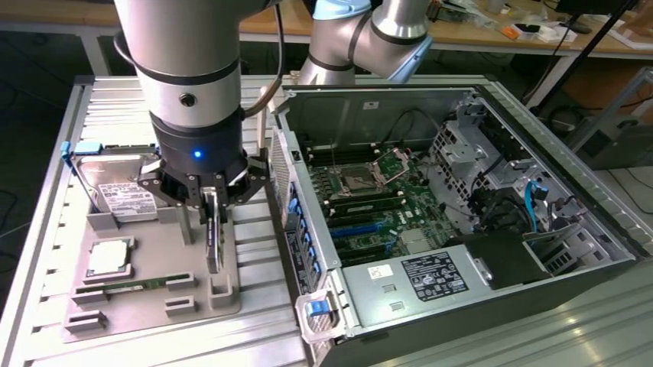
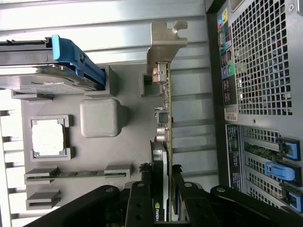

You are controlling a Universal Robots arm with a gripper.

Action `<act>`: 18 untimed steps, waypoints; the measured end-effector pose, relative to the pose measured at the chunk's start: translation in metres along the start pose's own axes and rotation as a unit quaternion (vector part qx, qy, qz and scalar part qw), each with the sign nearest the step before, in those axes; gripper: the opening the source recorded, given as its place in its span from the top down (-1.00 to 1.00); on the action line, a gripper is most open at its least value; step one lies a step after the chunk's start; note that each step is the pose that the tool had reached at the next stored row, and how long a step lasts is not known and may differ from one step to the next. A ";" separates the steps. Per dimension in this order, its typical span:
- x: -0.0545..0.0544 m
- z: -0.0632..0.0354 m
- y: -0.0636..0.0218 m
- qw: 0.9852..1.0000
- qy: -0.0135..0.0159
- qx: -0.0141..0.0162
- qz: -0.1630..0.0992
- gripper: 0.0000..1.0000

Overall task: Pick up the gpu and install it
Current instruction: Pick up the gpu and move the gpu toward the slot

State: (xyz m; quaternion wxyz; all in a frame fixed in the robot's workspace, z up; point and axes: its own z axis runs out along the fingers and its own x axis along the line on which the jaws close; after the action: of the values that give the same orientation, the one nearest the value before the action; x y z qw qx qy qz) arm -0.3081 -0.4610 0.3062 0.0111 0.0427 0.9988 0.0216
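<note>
Clamping the gpu (image 1: 213, 246) edge-on, seemingly: claw (image 1: 211, 205)

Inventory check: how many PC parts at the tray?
4: hard drive far end, CPU in the middle, memory stick near end, gpu upright in the gripper. Arm may hide more.

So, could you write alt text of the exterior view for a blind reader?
The robot arm's jaws grip the gpu, held on edge above a grey parts tray. An open computer case lies at the exterior view's right.

Silver-grey tubular arm (image 1: 189, 46), light-blue joint cap (image 1: 342, 8), black wrist (image 1: 199, 138) with blue light (image 1: 197, 154), black linkage tool (image 1: 212, 202)
</note>
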 end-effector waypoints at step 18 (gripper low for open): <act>0.000 -0.0058 0.0002 1.000 0.000 0.000 0.000 0.47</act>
State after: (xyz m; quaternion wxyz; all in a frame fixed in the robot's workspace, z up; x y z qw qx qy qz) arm -0.3081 -0.4610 0.3120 0.0110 0.0428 0.9988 0.0216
